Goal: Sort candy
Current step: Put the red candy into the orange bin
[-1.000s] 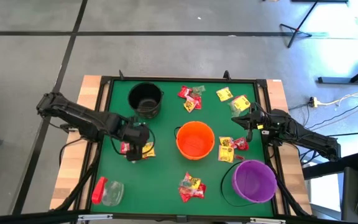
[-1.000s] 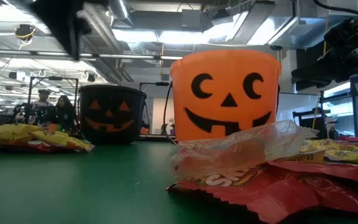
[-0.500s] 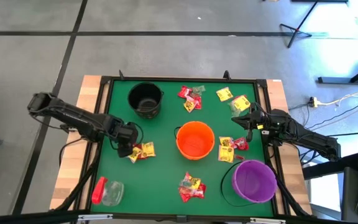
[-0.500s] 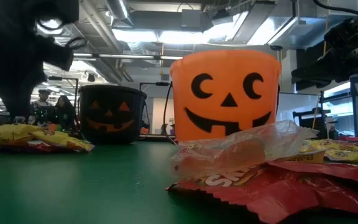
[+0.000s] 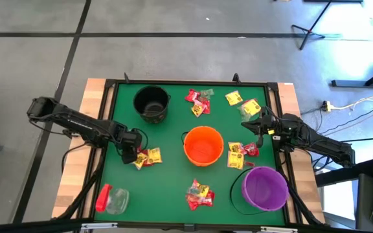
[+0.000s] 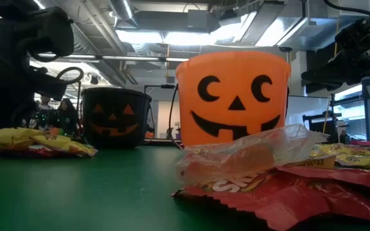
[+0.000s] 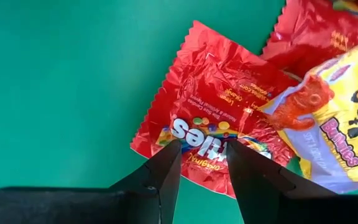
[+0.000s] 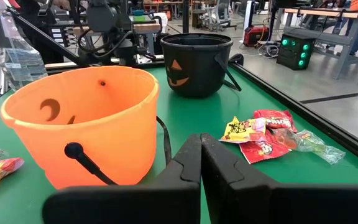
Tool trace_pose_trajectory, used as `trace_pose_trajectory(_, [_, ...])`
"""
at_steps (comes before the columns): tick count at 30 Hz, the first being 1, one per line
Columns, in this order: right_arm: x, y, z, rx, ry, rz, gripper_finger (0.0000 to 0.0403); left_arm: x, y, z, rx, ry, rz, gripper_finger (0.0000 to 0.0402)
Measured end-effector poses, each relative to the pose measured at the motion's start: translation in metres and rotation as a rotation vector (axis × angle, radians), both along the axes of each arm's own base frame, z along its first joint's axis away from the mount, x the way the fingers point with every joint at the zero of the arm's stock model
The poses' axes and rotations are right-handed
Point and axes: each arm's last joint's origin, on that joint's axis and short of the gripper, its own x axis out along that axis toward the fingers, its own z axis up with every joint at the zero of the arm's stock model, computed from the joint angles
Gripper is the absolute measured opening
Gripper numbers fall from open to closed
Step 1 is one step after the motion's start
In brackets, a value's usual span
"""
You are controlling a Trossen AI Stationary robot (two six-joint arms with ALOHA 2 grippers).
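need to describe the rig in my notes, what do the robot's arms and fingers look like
Both arms are dark, jointed links with black cables looping alongside. The left gripper and right gripper each end in two matte black, wedge-shaped fingers tapering to blunt tips, with no visible markings.

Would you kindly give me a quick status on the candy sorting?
Left gripper open, fingers astride a red candy packet. Right gripper shut, idle near the orange bucket. Yellow packet overlaps the red one.
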Motion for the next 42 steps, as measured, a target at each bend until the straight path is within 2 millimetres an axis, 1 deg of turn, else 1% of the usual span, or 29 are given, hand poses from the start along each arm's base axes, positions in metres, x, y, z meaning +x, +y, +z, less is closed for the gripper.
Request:
trace_pose_trajectory(3, [0.0,0.0,0.0,0.0,0.0,0.0,0.0001,0.001,0.0,0.0,0.019,-0.01,0.002,0.0122])
trace_pose_trajectory(5, [0.0,0.0,0.0,0.0,0.0,0.0,0.0001,0.002,0.0,0.0,0.037,-0.021,0.001,0.0106])
trace_pose_trajectory(7, [0.0,0.0,0.0,0.0,0.001,0.0,0.0001,0.002,0.0,0.0,0.052,-0.032,-0.002,0.0082])
trace_pose_trajectory(11, [0.0,0.0,0.0,0.0,0.0,-0.001,0.0001,0.003,0.0,0.0,0.069,-0.042,-0.002,0.0019])
trace_pose_trajectory(12, [0.0,0.0,0.0,0.0,0.0,0.0,0.0001,0.003,0.0,0.0,0.069,-0.043,-0.001,0.001])
trace_pose_trajectory(15, [0.0,0.0,0.0,0.0,0.0,0.0,0.0001,0.003,0.0,0.001,0.069,-0.041,0.002,0.0003])
trace_pose_trajectory(18, [0.0,0.0,0.0,0.0,0.0,0.0,0.0001,0.005,0.001,0.007,0.111,-0.022,0.005,0.0])
trace_pose_trajectory(22, [0.0,0.0,0.0,0.0,0.0,0.0,0.0001,0.018,0.001,0.033,0.17,-0.06,-0.019,0.0])
trace_pose_trajectory(24, [0.0,0.0,0.0,0.0,0.0,-0.001,0.0001,0.02,0.001,0.045,0.193,-0.053,-0.035,0.0])
trace_pose_trajectory(27, [0.0,0.0,0.0,0.0,0.0,0.0,0.0001,0.029,0.0,0.063,0.203,-0.109,-0.03,0.0])
trace_pose_trajectory(29, [0.0,0.0,0.0,0.0,0.0,0.0,0.0001,0.03,0.0,0.066,0.201,-0.11,-0.03,0.0])
trace_pose_trajectory(31, [0.0,0.0,0.0,0.0,0.0,-0.001,0.0001,0.03,0.0,0.064,0.192,-0.11,-0.031,0.0])
trace_pose_trajectory(33, [0.0,0.0,0.0,0.0,0.0,0.0,0.0001,0.026,0.0,0.058,0.18,-0.085,-0.029,0.0007])
trace_pose_trajectory(35, [0.0,0.0,0.0,0.0,0.0,-0.001,0.0001,0.022,0.0,0.05,0.156,-0.059,-0.017,0.0026])
trace_pose_trajectory(37, [0.0,0.0,0.0,0.0,0.0,0.0,0.0001,0.02,-0.001,0.043,0.137,-0.049,-0.004,0.0054])
trace_pose_trajectory(42, [0.0,0.0,0.0,0.0,0.0,0.0,0.0001,0.017,0.0,0.027,0.119,-0.075,0.035,0.0138])
